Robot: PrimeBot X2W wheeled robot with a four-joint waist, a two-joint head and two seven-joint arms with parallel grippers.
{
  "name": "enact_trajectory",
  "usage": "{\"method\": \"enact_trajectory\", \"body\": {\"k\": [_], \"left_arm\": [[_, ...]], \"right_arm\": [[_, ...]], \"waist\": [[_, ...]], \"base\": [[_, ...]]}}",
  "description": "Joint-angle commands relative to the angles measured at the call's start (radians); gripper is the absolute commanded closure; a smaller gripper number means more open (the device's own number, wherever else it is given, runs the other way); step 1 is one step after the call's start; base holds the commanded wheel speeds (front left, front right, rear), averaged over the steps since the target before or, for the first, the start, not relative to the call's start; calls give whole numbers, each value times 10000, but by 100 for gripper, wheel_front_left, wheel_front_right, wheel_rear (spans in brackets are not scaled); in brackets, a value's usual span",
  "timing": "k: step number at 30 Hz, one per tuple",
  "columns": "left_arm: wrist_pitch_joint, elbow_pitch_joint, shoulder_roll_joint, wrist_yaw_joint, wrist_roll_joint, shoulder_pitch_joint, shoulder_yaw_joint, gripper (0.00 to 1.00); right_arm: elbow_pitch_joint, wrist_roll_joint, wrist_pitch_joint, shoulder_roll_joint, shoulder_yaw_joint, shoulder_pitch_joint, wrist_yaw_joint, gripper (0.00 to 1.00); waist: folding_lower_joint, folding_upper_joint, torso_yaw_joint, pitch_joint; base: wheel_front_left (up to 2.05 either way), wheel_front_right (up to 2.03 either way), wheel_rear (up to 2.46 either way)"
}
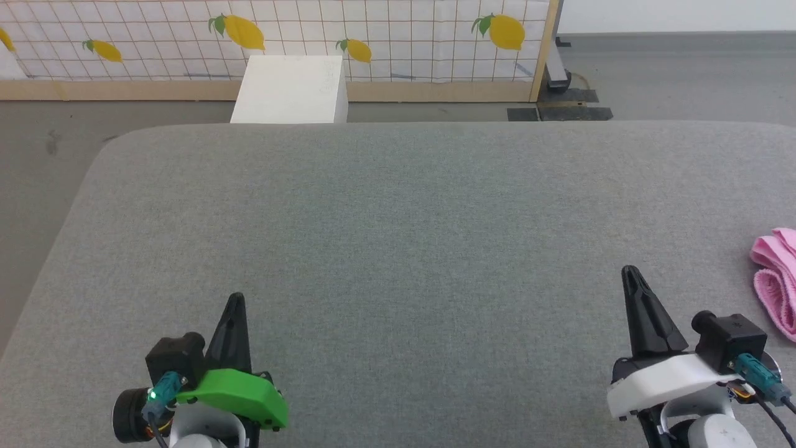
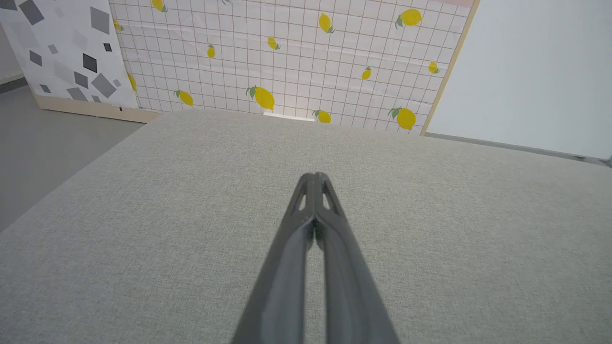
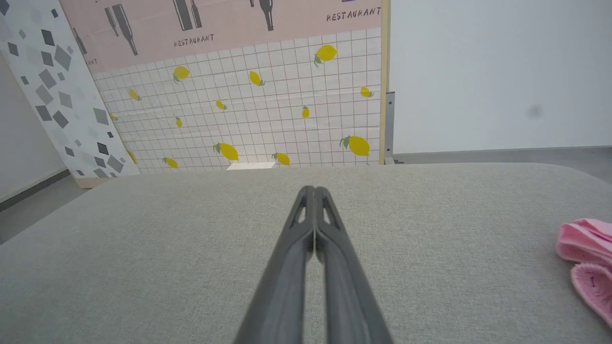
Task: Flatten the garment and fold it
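Observation:
The garment (image 1: 776,280) is a bunched pink cloth lying at the far right edge of the grey padded table (image 1: 398,236), partly cut off by the frame. In the right wrist view the garment (image 3: 587,258) lies off to the right of my fingers. My right gripper (image 1: 630,271) is shut and empty, hovering over the table's near right, a short way left of the garment. At the near left my left gripper (image 1: 236,297) is shut too, with nothing in it. Both wrist views show the fingers pressed together, left gripper (image 2: 315,176) and right gripper (image 3: 314,189).
A white box (image 1: 291,90) stands on the floor beyond the table's far edge. Behind it runs a lemon-patterned screen (image 1: 373,37) with a wooden base. Grey floor lies to the left of the table's rounded corner (image 1: 112,146).

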State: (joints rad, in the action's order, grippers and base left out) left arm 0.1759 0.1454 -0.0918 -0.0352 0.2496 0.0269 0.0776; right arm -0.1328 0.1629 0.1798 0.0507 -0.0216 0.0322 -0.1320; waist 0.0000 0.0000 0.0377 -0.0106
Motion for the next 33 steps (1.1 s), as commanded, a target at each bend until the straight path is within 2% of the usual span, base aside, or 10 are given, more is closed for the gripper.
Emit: {"method": "enact_trajectory", "body": {"k": [1,33], "left_arm": [[-89,-91,48,42,-230,-85,-48,100],[-713,-600,185,158,-1076,-154,-320,100]], "right_arm": [[95,-132,-65,-2,28,-103,4,100],[555,-691,-712,-3,98,-185,8,100]], "waist": [[0,0,-7,2],[0,0,-145,41]], "base": [[0,0,0],[0,0,0]]}}
